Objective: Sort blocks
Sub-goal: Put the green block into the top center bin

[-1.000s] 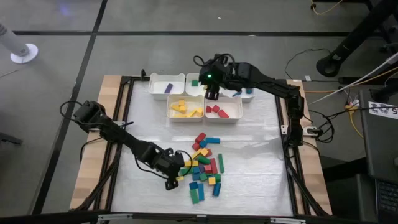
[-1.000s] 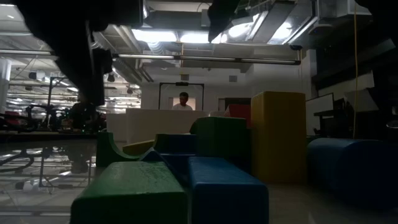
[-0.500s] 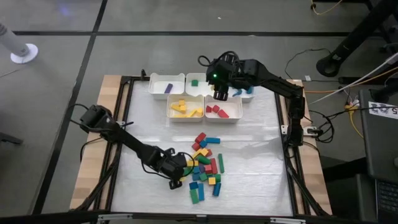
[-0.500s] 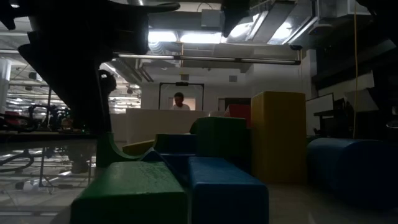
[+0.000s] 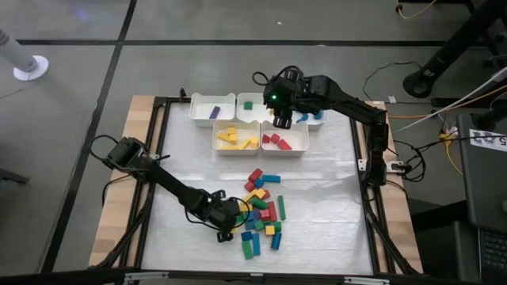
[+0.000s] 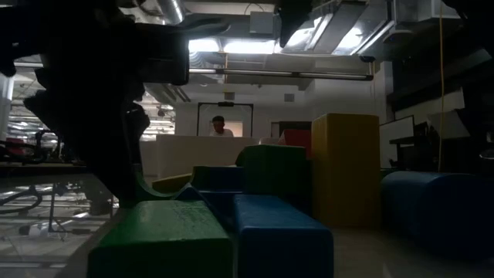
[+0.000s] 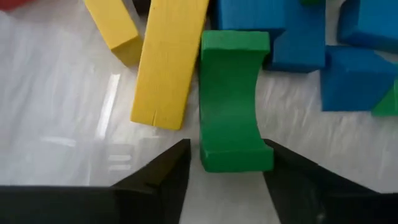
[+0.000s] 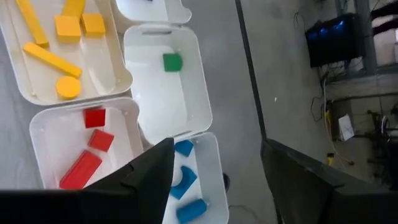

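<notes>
**Left wrist view: jaws flanking a green arched block**

Left wrist view is showing the left gripper (image 7: 226,171) low over the white bench (image 7: 62,112), its jaws standing released with one dark finger on each side of the near end of a green waisted wooden block (image 7: 233,102); whether the fingers are touching it is unclear. A long yellow rectangular block (image 7: 166,62) is lying just beside the green one, with blue blocks (image 7: 298,31) crowding its far end. From above, the left gripper (image 5: 228,222) is sitting at the left edge of the loose pile of coloured blocks (image 5: 261,210). The right gripper (image 5: 280,120) is hovering with jaws released over the cluster of white rectangular bins (image 5: 238,141), where sorted yellow, red, green, blue and purple pieces are lying.
</notes>
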`<state>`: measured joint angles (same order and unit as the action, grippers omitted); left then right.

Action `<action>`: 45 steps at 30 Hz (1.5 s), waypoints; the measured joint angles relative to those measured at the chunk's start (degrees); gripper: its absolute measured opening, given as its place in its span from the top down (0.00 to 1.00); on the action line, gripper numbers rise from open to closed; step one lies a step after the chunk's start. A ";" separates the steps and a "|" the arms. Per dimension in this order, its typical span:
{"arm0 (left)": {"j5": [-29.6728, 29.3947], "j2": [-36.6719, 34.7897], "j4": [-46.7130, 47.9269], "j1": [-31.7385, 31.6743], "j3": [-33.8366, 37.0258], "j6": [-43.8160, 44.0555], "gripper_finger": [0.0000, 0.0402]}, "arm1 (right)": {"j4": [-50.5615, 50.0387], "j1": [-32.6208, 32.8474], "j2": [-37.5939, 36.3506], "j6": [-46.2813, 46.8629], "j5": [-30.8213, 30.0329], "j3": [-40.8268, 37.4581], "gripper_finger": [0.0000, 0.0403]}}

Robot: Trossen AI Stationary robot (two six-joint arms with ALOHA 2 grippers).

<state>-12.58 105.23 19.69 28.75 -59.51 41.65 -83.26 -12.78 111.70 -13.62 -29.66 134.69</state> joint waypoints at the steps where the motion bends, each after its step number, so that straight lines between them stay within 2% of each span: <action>1: -0.10 0.00 0.08 -0.06 0.00 -0.49 0.60 | -0.96 0.00 0.00 1.32 0.87 0.00 0.41; 4: 0.22 0.02 -0.15 -0.33 0.00 -1.58 0.71 | -5.79 0.00 0.00 7.43 5.33 0.00 0.41; 8: 1.93 -0.77 0.40 -0.48 0.02 -2.99 0.71 | -6.73 0.00 -0.40 15.61 15.68 -0.83 0.41; 11: 4.75 -3.25 2.21 -0.60 0.04 -5.27 0.71 | -6.80 0.00 -1.11 16.83 24.38 -0.78 0.41; 14: 8.19 -6.64 4.44 -1.00 0.04 -7.22 0.71 | -6.80 0.09 -1.66 16.84 28.16 -0.76 0.41; 23: 8.43 -20.19 11.03 -6.19 0.04 -14.43 0.71 | -6.62 0.00 -4.90 20.88 27.72 -1.12 0.41; 26: 5.94 -24.46 13.89 -10.10 0.02 -20.57 0.71 | -6.63 0.60 -6.85 24.91 27.67 -3.18 0.41; 30: 1.50 -28.44 15.78 -17.90 0.02 -31.30 0.71 | -6.67 2.35 -9.75 29.77 26.87 -9.66 0.41; 34: -0.14 -29.53 13.28 -28.12 0.02 -41.08 0.71 | -6.81 5.53 -12.95 36.77 26.05 -18.80 0.41; 40: 0.73 -27.62 2.89 -43.61 0.02 -53.21 0.70 | -6.49 11.45 -14.53 51.14 25.99 -30.77 0.41; 45: 5.57 -24.35 -6.14 -53.47 0.02 -59.04 0.70 | -0.41 16.30 -14.40 63.42 26.04 -39.24 0.41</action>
<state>-7.01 80.88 13.55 -24.72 -59.48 -17.39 -83.68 3.52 97.30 49.80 -3.62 95.46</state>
